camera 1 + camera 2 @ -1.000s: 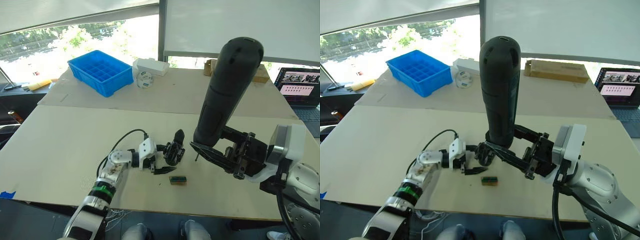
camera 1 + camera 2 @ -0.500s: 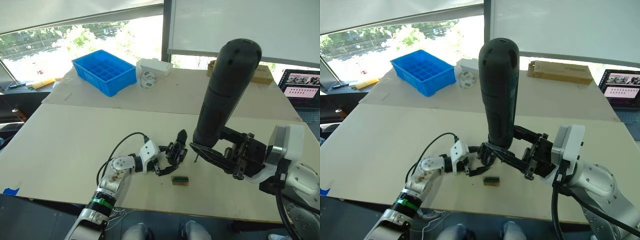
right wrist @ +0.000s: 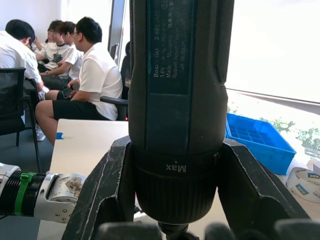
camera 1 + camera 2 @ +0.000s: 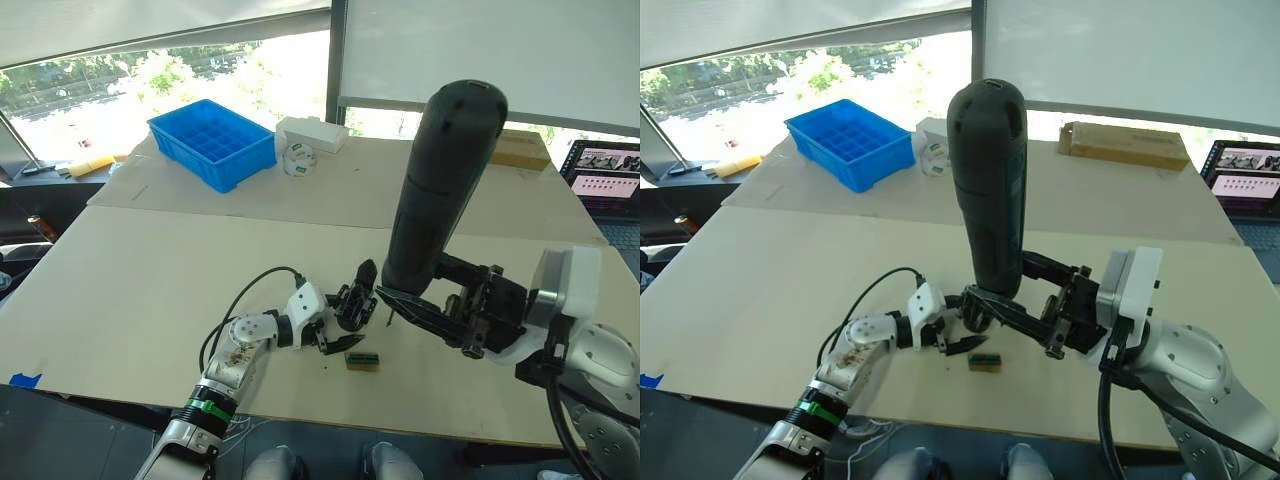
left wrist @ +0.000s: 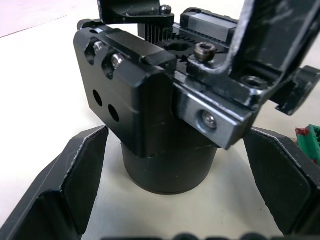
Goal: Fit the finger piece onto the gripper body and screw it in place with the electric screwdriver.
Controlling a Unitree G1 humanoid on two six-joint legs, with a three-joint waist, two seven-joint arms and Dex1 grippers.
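Right gripper (image 4: 425,311): fingers clamped on upright electric screwdriver (image 4: 436,190); left gripper (image 4: 341,325): fingers spread wide, flanking gripper body (image 5: 150,107), contact unclear.

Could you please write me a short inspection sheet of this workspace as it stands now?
Surface: pale table, second one butted behind.
Job's things: gripper body upright on its round base; electric screwdriver held upright, bit beside the body; separate finger piece cannot be told.
Clutter: small tan-and-green block near the body; blue compartment tray, white box, tape roll, cardboard box at the back.
Grippers: left tool open, fingers either side of the base; right tool shut on the screwdriver.
Cables: black cable looping over the left wrist.
Surroundings: windows, laptop, seated people.
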